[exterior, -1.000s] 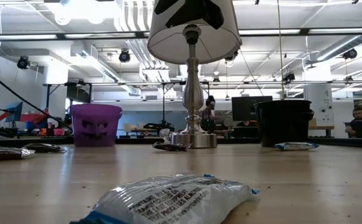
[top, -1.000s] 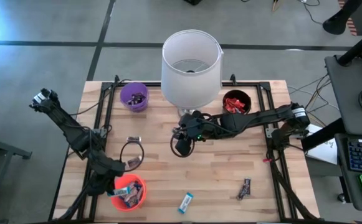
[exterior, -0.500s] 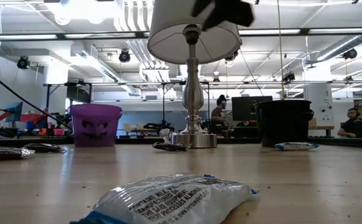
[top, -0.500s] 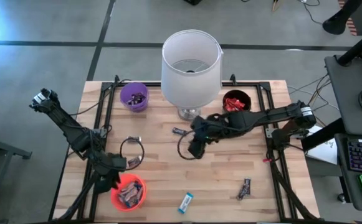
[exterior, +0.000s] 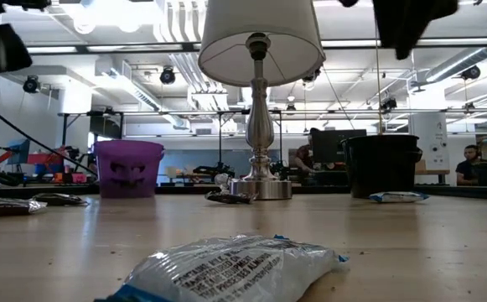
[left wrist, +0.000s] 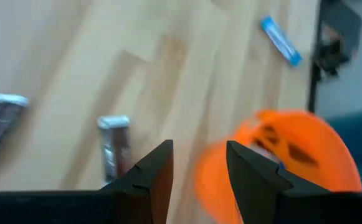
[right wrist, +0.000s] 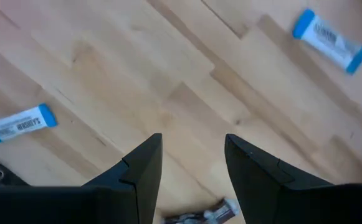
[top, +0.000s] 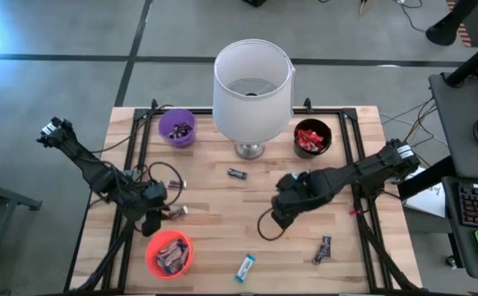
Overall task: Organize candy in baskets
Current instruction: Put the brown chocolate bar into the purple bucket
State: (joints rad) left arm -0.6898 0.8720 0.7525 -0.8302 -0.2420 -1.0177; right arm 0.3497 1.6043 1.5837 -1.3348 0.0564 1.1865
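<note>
A blue-and-white candy bar (top: 245,267) lies at the near edge of the surface (top: 214,238), with the orange basket (top: 169,253), holding candy, beside it and a dark bar (top: 323,248) off to the right. The left end effector (left wrist: 196,168) hovers just behind the orange basket, fingers apart and empty. The right end effector (right wrist: 192,158) hangs over mid-surface, fingers apart, empty. Farther back lie a dark bar (top: 238,173), the lamp (top: 252,86), the purple basket (top: 178,127) and the black basket (top: 312,136).
</note>
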